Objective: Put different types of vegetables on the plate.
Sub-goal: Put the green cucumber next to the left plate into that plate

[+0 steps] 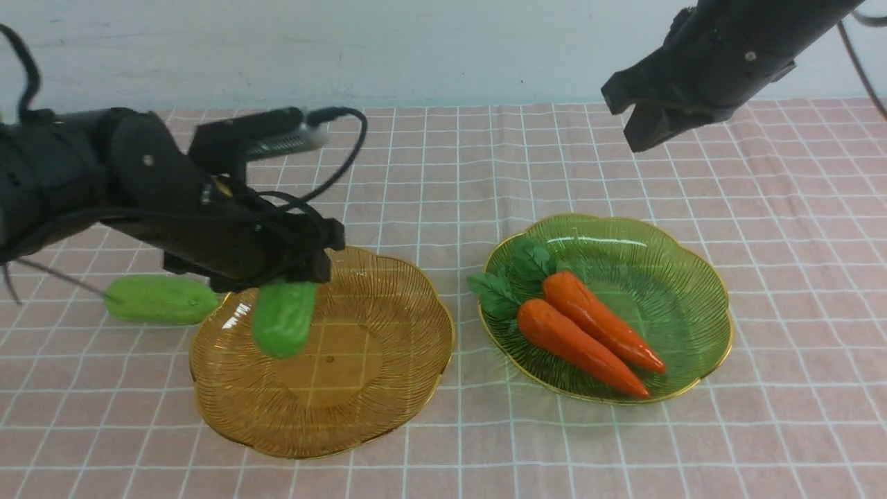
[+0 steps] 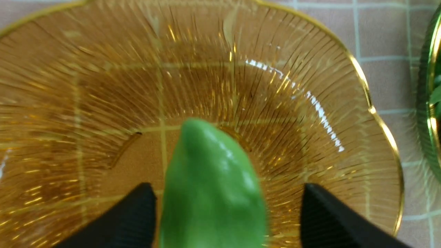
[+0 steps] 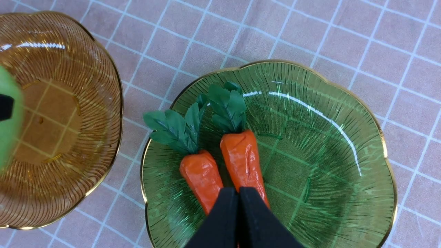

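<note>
Cucumber 1 (image 1: 284,320) hangs tilted, top end tucked under the left hand (image 1: 283,276), lower end over the amber plate (image 1: 378,395), inside its rim on the side nearest that arm. In the left wrist view the fingers (image 2: 134,217) sit either side of it: one is right against the skin, while the other shows a clear gap. Can't tell if it's actually pinched or just loose between them. Cucumber 2 (image 1: 161,299) lies flat on the tabletop (image 1: 485,159), behind the left hand, just outside the amber plate's rim and below the forearm. The green plate (image 1: 669,277) is beside the amber one, apart from it, on the far side from the left hand. It carries carrot A (image 1: 601,322) and carrot B (image 1: 575,348), side by side and touching, leafy tops toward the amber plate. The right hand (image 3: 238,194) is high above the green plate, fingers pressed together, nothing in them, and the carrots lie directly below its tips.
</note>
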### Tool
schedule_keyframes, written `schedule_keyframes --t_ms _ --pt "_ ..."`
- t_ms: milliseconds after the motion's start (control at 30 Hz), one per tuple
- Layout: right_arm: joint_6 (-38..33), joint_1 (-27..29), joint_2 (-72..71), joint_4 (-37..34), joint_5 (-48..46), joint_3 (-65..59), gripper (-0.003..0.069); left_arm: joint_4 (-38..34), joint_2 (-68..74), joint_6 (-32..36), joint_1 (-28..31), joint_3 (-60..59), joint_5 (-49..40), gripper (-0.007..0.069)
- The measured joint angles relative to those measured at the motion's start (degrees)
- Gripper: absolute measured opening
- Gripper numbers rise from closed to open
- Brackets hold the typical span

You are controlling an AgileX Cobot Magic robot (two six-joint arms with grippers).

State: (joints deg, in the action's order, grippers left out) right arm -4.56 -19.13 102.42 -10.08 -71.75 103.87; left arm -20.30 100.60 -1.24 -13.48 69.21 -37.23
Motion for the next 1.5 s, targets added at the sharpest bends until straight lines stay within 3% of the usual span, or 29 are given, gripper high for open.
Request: schedule_keyframes --t_ms 133,233,433,533,667,867,1200,1500 --pt "0.00 0.00 0.00 0.00 0.00 0.00 -0.0015 0.46 0.86 0.51 0.07 3.14 -1.68 0.0640" --pt "0.00 0.00 0.00 0.19 0.00 0.00 -0.0015 2.46 0.66 -0.86 0.90 6.22 -2.57 0.0676" --pt "0.04 0.00 0.00 0.26 0.00 0.00 -0.0015 11.22 0.21 -9.47 7.10 10.66 -6.74 0.0681" --pt "0.04 0.00 0.00 0.31 0.00 0.00 -0.0015 18.90 0.66 -21.97 15.16 11.02 -12.38 0.0657" --pt "0.04 0.00 0.00 0.31 -0.02 0.00 -0.0015 20.62 3.72 -31.65 21.42 11.02 -13.32 0.0619" --pt "0.04 0.00 0.00 0.31 -0.02 0.00 -0.0015 14.85 9.93 -38.37 23.21 10.97 -9.19 0.0540" --pt "0.04 0.00 0.00 0.26 -0.02 0.00 -0.0015 6.11 15.03 -38.77 23.21 11.03 -2.42 0.0478" --pt "0.19 0.00 0.00 0.20 -0.07 0.00 -0.0015 4.38 17.82 -38.64 23.31 11.71 -2.42 0.0466"
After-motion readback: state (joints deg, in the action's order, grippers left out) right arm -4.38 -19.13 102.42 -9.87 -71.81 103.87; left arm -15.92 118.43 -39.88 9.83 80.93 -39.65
